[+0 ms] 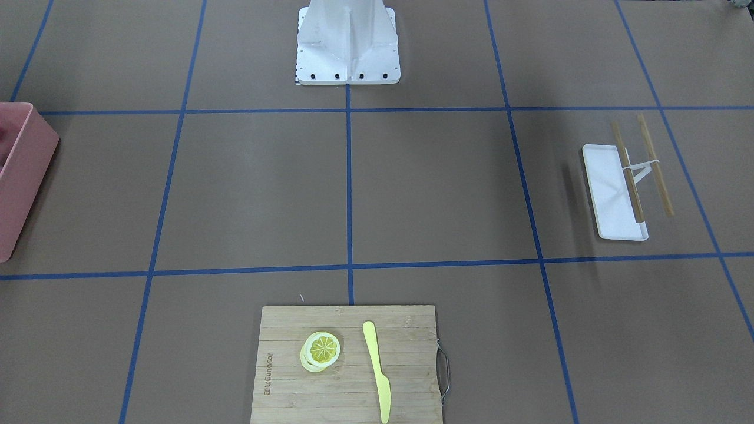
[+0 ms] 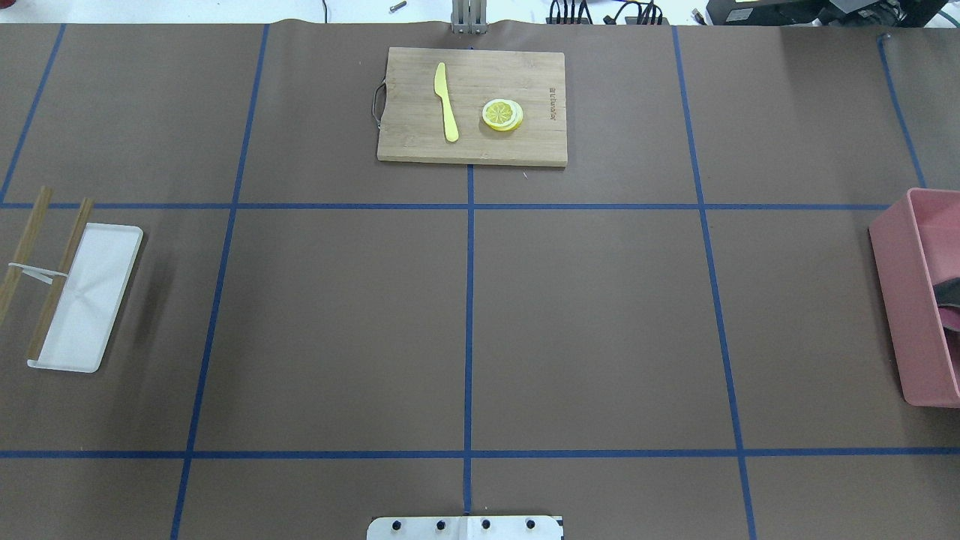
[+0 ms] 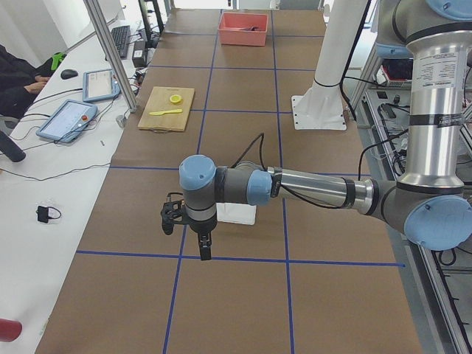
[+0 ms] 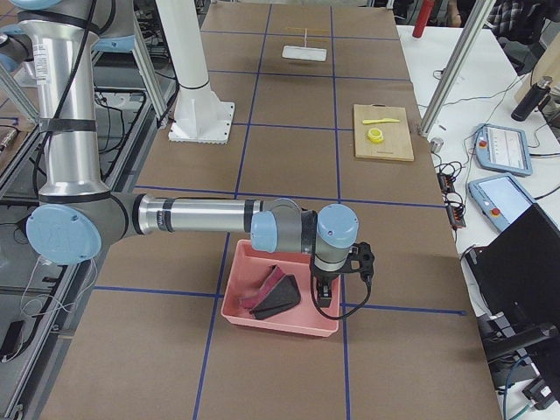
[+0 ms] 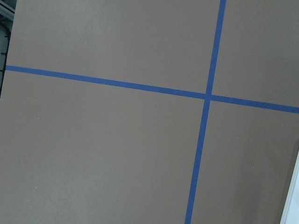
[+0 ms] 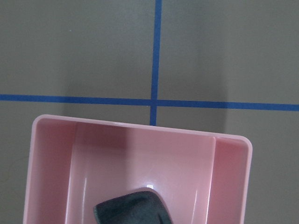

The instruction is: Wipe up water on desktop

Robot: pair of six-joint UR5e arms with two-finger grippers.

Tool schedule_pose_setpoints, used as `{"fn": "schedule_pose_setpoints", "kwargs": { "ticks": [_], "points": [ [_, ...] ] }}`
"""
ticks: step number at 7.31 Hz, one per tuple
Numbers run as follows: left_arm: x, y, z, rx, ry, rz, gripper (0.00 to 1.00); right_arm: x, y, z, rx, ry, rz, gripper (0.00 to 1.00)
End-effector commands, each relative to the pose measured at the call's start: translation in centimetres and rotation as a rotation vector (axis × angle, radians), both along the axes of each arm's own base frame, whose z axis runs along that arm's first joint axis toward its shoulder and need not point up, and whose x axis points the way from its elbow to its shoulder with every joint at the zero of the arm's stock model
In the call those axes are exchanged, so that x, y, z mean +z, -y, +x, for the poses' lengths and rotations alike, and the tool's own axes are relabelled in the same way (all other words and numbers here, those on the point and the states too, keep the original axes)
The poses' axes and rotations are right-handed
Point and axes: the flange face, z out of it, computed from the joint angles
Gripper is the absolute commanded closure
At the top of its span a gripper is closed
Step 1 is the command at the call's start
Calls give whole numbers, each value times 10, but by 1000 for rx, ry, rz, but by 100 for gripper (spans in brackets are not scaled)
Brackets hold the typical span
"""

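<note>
The desktop (image 2: 592,322) is a large matte brown surface with a grid of blue tape lines; I see no water on it. A dark cloth (image 4: 275,294) lies in a pink bin (image 4: 289,322) at the robot's right end, and also shows in the right wrist view (image 6: 133,209). My right gripper (image 4: 324,296) hangs over that bin's outer side; I cannot tell if it is open or shut. My left gripper (image 3: 204,248) hangs over the desktop beside a white tray (image 3: 240,214); I cannot tell its state. Neither gripper shows in the wrist, overhead or front views.
A bamboo cutting board (image 2: 472,146) with a lemon slice (image 2: 502,115) and a yellow knife (image 2: 446,101) lies at the far middle. The white tray (image 2: 90,300) with a wooden-stick rack (image 2: 45,270) is at the left end. A white post (image 1: 347,50) stands at the middle of the near edge.
</note>
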Motion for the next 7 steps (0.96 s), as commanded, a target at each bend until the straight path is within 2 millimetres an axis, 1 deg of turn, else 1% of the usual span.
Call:
{"fn": "schedule_pose_setpoints", "kwargs": {
  "ticks": [1, 2, 3, 4, 5, 7],
  "points": [
    [-1, 0, 0, 0, 0, -1, 1, -19, -4, 16, 32, 5, -38, 0],
    [-1, 0, 0, 0, 0, -1, 1, -36, -5, 16, 32, 6, -50, 0],
    [1, 0, 0, 0, 0, -4, 1, -32, -10, 15, 32, 6, -57, 0],
    [3, 0, 0, 1, -1, -6, 1, -31, -11, 14, 29, 6, -59, 0],
    [9, -5, 0, 4, -3, -17, 1, -30, -11, 14, 30, 8, -61, 0],
    [12, -7, 0, 5, -4, -22, 1, -27, -11, 14, 29, 6, -62, 0]
  ]
}}
